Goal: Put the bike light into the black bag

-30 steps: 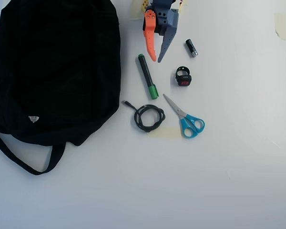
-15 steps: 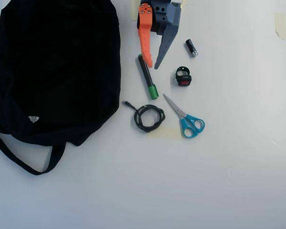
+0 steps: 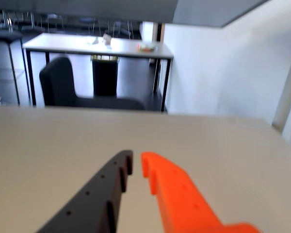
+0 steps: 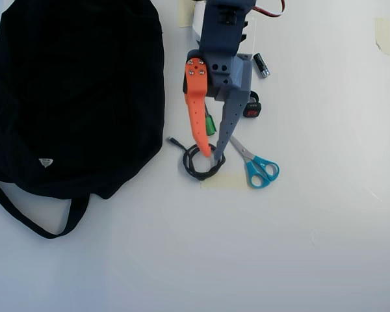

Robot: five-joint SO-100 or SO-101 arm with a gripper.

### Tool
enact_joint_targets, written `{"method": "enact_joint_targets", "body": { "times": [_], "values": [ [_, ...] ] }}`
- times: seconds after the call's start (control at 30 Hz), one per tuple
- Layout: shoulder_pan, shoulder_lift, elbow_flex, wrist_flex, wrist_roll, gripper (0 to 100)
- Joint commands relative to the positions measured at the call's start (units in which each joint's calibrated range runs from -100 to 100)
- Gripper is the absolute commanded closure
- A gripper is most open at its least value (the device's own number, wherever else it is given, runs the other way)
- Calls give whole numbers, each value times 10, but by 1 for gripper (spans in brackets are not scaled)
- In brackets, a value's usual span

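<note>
Overhead view: the two-finger gripper with one orange and one grey-blue finger [image 4: 210, 155] reaches down from the bench's far edge, its tips over a coiled black cable [image 4: 202, 162] near the bench's middle.
Gripper state: jaws parted with a narrow gap, nothing between them; the wrist view shows the same [image 3: 136, 162], with bare bench and the room behind it beyond the tips.
Bike light: the small black squarish block with a red lens [image 4: 251, 108] lies just beside the grey-blue finger's base, half hidden by the arm, untouched.
Black bag: the large black fabric backpack [image 4: 71, 91] fills the bench's left side in the overhead view, well apart from the light.
Risk: the tips look to have overshot the light; closing here would likely catch the cable or the green-capped marker [image 4: 210, 123] under the fingers. Sweeping sideways could knock the light away.
Count: one bike light, one bag, one cable, one marker, one pair of blue-handled scissors [image 4: 257, 164], one small black-and-silver cylinder [image 4: 261, 65].
</note>
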Motion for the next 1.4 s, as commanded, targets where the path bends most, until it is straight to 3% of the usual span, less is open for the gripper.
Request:
{"method": "enact_joint_targets", "body": {
  "times": [0.0, 0.6, 0.93, 1.37],
  "values": [
    [-11, 45, -100, -13, -1, 98],
    [-64, 17, -41, 11, -12, 98],
    [-93, -121, 27, 186, -11, 98],
    [-125, -131, 22, 526, -10, 98]
  ]
}}
